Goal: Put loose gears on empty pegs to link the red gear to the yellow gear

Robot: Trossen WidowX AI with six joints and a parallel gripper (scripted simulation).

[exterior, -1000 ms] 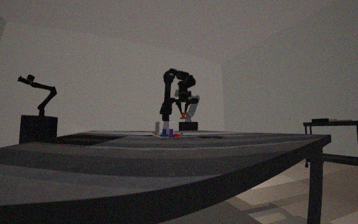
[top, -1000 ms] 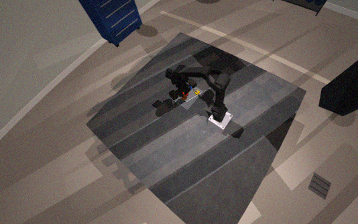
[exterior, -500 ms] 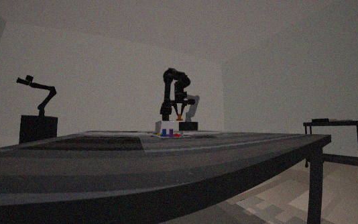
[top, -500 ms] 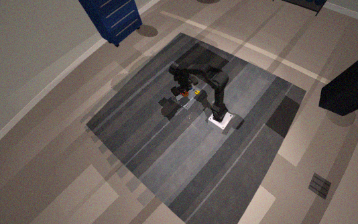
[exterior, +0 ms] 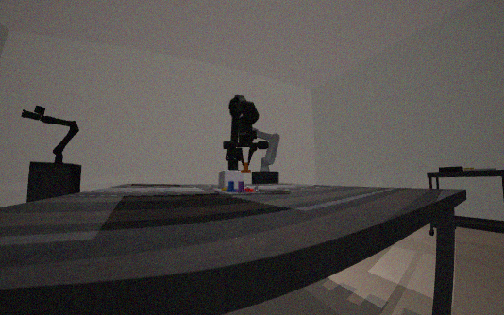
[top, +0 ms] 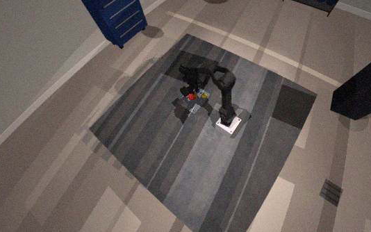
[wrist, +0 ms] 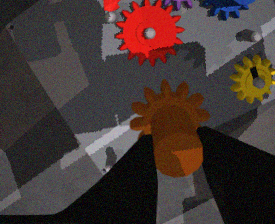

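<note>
Gripping a toothed orange gear (exterior: pixel 245 167) (wrist: pixel 174 120), the claw (exterior: pixel 246 164) (wrist: pixel 174 140) hovers, seemingly above the board's level.

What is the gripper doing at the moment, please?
Gripper: closed, holding the orange gear between its fingers, above the table.

An orange gear (exterior: pixel 245 168) (wrist: pixel 170 117), toothed with a thick hub, hangs above the bench, clamped by its hub. The red gear (top: pixel 191 96) (wrist: pixel 147 34) sits on a peg of the grey board; the yellow gear (top: pixel 204 96) (wrist: pixel 250 79), black-striped, sits apart from it. Blue (exterior: pixel 230 187) (wrist: pixel 228 6) and purple (exterior: pixel 241 187) (wrist: pixel 179 3) gears stand near the red one.
</note>
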